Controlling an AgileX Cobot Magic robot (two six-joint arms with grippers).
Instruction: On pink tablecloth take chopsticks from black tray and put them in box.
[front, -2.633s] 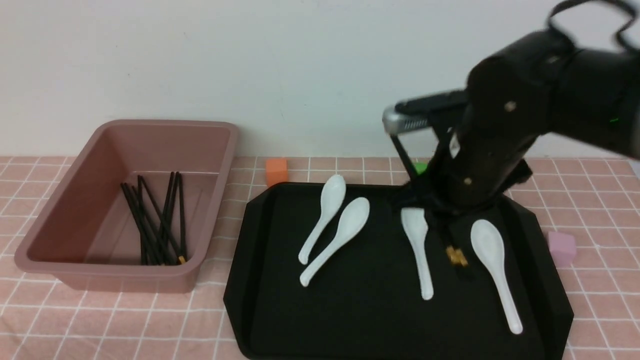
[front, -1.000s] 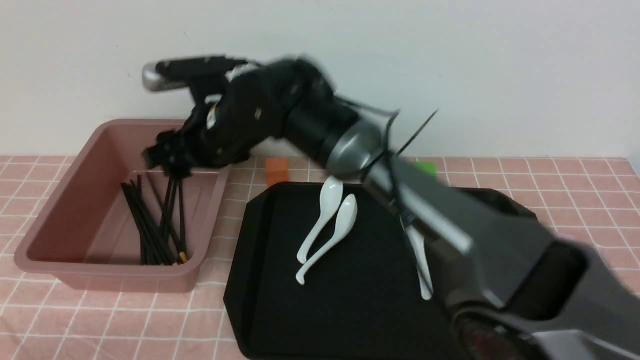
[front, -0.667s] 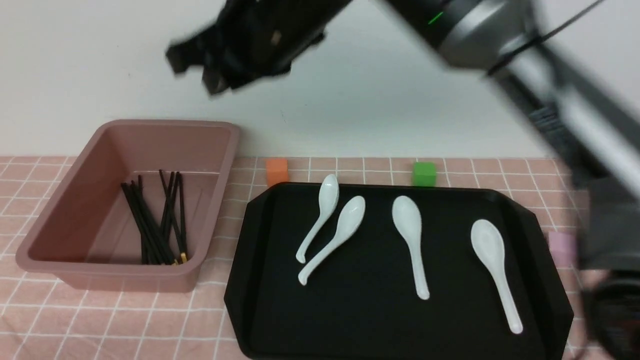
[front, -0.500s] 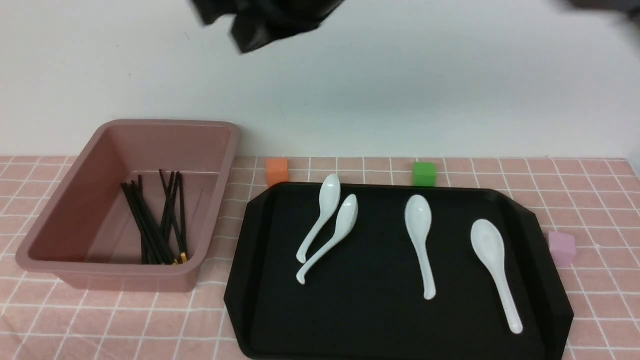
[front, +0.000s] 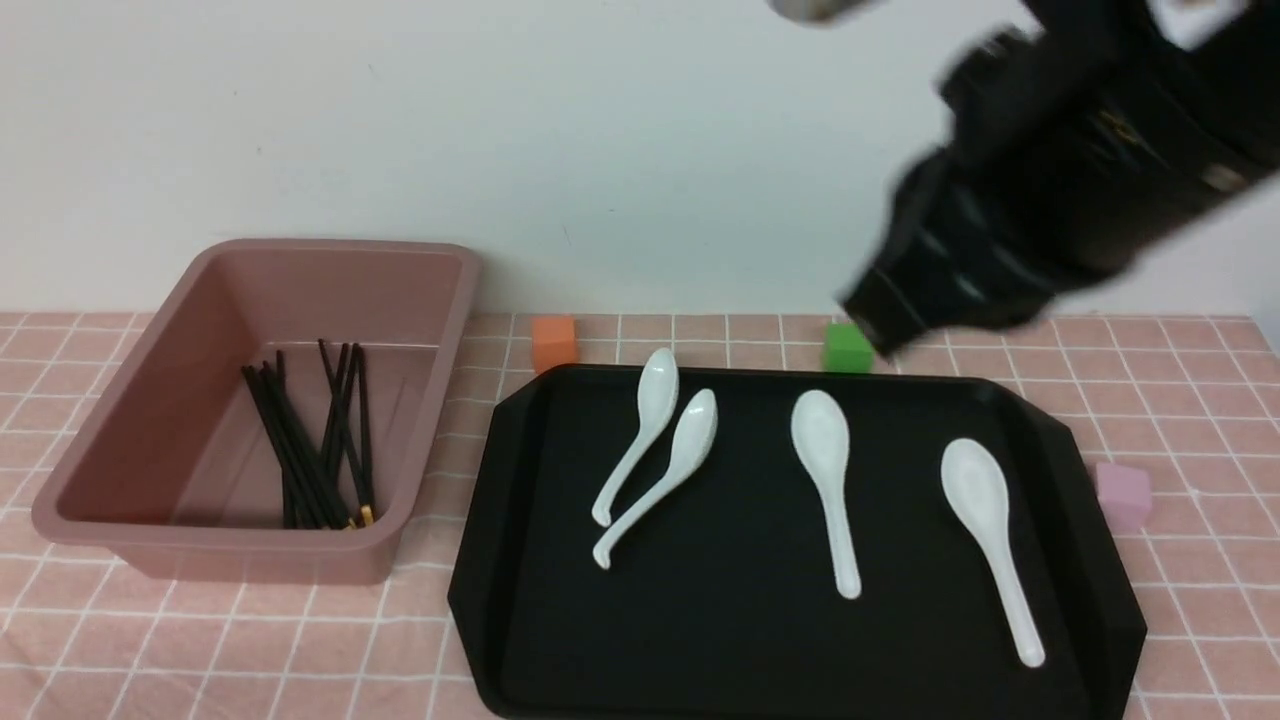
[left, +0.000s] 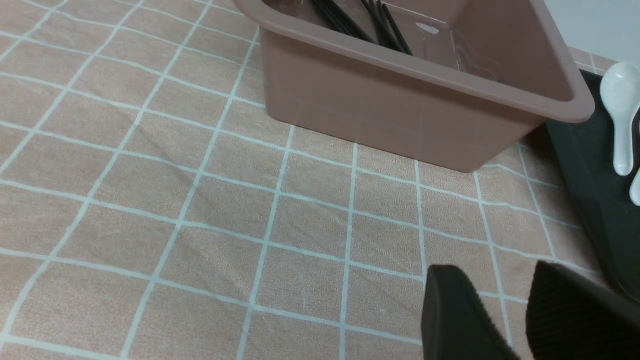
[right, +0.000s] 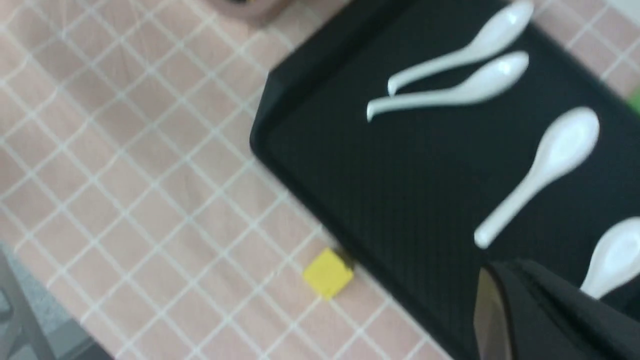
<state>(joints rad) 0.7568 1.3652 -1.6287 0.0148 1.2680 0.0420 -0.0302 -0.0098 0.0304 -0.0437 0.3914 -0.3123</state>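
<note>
Chopsticks (front: 305, 450), thin black sticks in box (front: 240, 548); left gripper (left: 497, 280) slightly apart, right gripper (front: 900, 305) unclear.

The right hand (front: 905, 300) is a motion-blurred dark mass, cut off at the top and right edges, hiding part of the green cube (front: 843, 350); its jaws are unreadable.

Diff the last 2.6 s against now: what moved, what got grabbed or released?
The right gripper, earlier above the black tray pinching chopsticks between two white spoons, carried them left to the box, released them and swung back, now raised near the tray's far edge. The pile in the box grew; none left on the tray. Some white spoons shifted slightly. Box, tray, blocks stayed put.
</note>
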